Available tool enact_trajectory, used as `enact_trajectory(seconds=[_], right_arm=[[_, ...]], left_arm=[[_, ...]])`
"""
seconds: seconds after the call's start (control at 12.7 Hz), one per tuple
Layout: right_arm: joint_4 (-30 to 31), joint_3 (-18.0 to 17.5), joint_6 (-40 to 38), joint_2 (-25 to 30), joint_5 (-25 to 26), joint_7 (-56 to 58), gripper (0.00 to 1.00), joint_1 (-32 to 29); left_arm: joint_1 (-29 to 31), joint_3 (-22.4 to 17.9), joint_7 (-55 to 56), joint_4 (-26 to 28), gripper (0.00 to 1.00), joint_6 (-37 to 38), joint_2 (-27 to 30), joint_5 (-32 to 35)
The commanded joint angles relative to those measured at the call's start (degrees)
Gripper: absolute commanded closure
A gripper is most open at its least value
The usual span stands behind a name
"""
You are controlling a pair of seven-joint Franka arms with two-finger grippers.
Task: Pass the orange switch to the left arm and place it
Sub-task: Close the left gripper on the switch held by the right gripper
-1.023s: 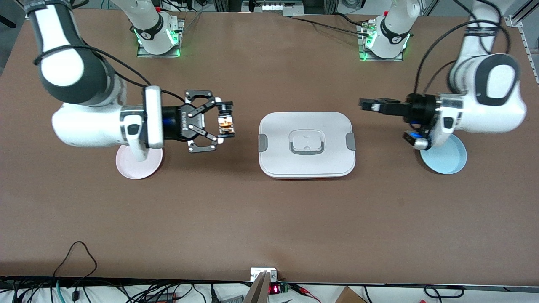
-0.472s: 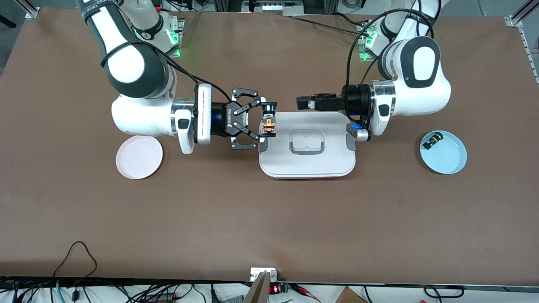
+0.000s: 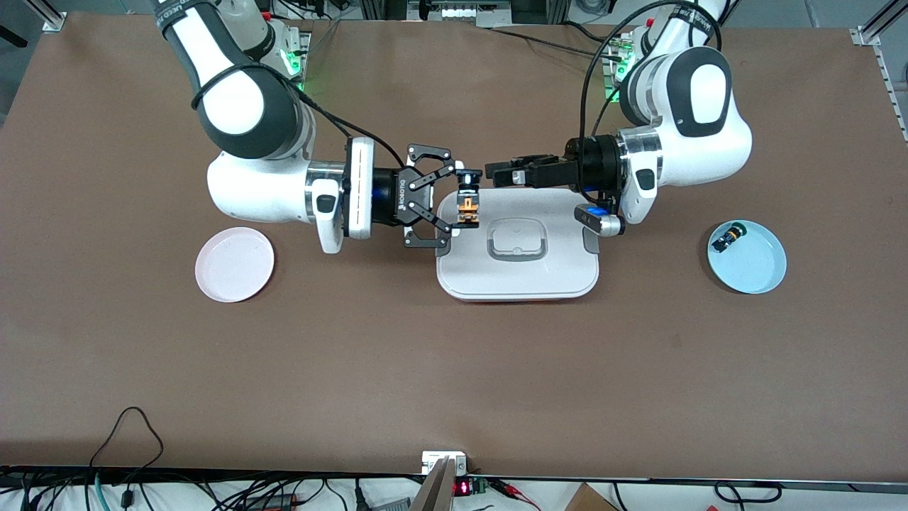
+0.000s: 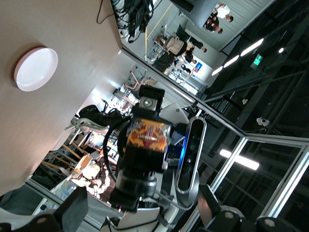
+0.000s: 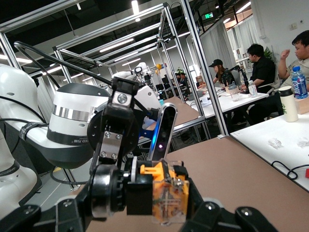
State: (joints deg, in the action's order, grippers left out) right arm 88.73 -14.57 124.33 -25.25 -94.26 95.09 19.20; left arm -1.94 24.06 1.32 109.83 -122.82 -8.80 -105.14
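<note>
The orange switch (image 3: 468,206) is pinched in the right claw (image 3: 464,202), carried in the air over the edge of the box (image 3: 518,266) at the right arm's end, not resting on the lid. It is held crosswise between the linkage fingers, seemingly so that its side juts toward the other arm and leaves something free to take hold of. The right wrist view shows the same grip from close in: the switch (image 5: 161,193) sits between the fingertips with its tan body exposed.

Facing it, just beside the switch, the left claw (image 3: 493,174) hangs over the box edge that lies farther from the front camera, its slim fingers spread apart and holding nothing. In the left wrist view the switch (image 4: 147,135) lines up between its open fingers (image 4: 72,212), which suggests a mid-air handover is being set up.

Meeting above the lid looks deliberate: the box stands between the two ends of the counter (image 3: 454,369), so the pass goes over it.

Well away from both claws, a pink plate (image 3: 235,264) lies at the right arm's end and a blue plate (image 3: 747,257) at the left arm's, the latter holding a dark small switch (image 3: 727,237).
</note>
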Motion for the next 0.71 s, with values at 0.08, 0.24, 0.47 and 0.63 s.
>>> enact_trajectory(seconds=[0.08,0.24,0.47,0.63], right_arm=[[-0.1,0.4,0.8,0.1,-2.0,1.0,0.71,0.6],[-0.1,0.4,0.8,0.1,-2.0,1.1,0.71,0.6],[0.0,0.5,0.9,0.3,-2.0,1.1,0.71,0.7],[0.0,0.6,0.8,0.3,-2.0,1.1,0.71,0.7]], left_arm=[[-3.2,0.0,0.3,-3.8,0.0,-4.6,-3.3,-0.8],[-3.2,-0.1,0.0,-4.1,0.0,-4.6,-3.3,-0.5],[-3.0,-0.3,-0.1,-5.1,0.0,-4.6,-4.3,-0.4],[-3.0,-0.5,-0.3,-5.9,0.07,-4.7,-4.6,2.8]])
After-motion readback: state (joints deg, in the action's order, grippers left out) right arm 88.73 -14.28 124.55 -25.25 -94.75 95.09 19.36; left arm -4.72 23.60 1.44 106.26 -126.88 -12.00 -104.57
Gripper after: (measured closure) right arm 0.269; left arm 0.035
